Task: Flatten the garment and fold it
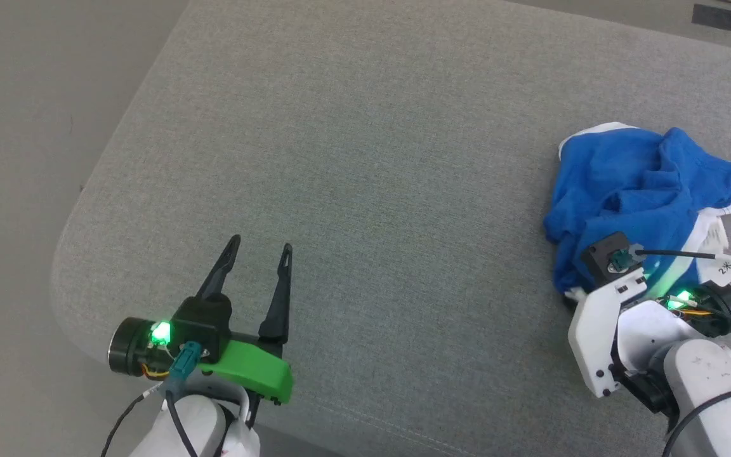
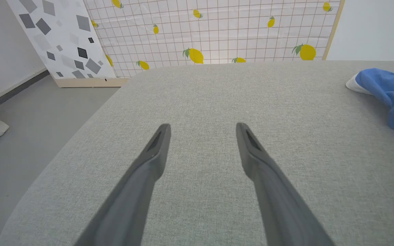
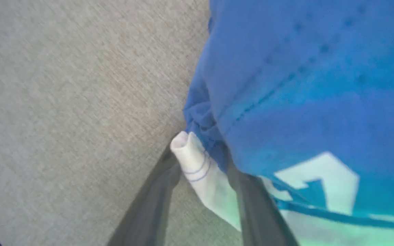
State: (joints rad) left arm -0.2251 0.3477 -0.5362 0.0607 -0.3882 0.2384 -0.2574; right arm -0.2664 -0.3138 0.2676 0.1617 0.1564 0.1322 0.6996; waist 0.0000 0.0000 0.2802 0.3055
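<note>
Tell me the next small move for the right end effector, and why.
Probably close the right end effector on the white trim: it lies between the fingers, and the crumpled garment needs a held edge to be pulled flat.

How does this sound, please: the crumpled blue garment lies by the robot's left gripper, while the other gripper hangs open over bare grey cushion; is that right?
Not quite: the garment lies by the right gripper, whose fingers stand either side of its white edge in the right wrist view. The other, the left gripper, does hang open over bare grey cushion.
</note>
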